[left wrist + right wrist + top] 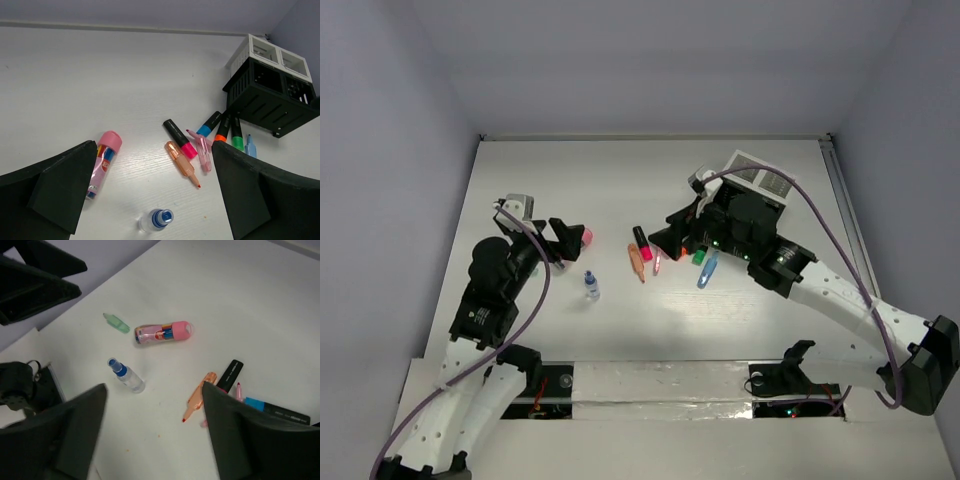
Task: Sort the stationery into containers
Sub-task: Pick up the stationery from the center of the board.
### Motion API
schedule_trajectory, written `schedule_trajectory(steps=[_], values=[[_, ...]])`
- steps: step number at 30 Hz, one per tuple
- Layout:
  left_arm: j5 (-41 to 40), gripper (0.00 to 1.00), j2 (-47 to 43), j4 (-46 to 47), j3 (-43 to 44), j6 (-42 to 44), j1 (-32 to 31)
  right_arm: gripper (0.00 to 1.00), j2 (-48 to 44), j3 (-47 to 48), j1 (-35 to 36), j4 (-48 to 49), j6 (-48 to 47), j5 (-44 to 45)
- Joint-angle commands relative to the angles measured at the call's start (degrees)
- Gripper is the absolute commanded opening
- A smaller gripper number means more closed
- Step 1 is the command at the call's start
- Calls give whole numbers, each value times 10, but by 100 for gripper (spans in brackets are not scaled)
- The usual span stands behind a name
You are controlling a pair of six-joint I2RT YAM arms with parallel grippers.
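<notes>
Blue pen (250, 146) half behind end effector (154, 146)

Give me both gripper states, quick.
Left gripper: open, nothing between the jaws.
Right gripper: open, nothing between the jaws.

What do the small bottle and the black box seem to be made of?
The bottle is probably clear plastic, since the table shows through its body. The black box looks like matte moulded plastic, judging by its slotted walls.
</notes>
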Motion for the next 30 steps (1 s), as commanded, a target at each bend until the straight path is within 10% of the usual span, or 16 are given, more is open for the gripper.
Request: schedule_trajectory(steps=[1, 4, 8, 10, 12, 13, 15, 30], values=[[-7, 99, -21, 14, 28, 3, 12, 69, 10, -1, 41, 11, -23, 39], [-28, 99, -37, 13, 24, 3, 12, 24, 36, -1, 76, 25, -28, 77], [-39, 99, -49, 16, 23, 3, 12, 4, 72, 0, 111, 43, -40, 109], [-54, 99, -49, 14, 24, 3, 17, 17, 86, 4, 130, 55, -48, 120], [-59, 99, -50, 12, 27, 3, 17, 51, 107, 9, 140, 62, -53, 112], [-61, 99, -51, 11, 27, 3, 17, 83, 114, 12, 145, 65, -55, 107], [-70, 99, -56, 8, 27, 0, 22, 99, 140, 20, 157, 61, -67, 110], [-124, 99, -74, 5, 28, -5, 22, 93, 344, 151, 169, 77, -56, 48]])
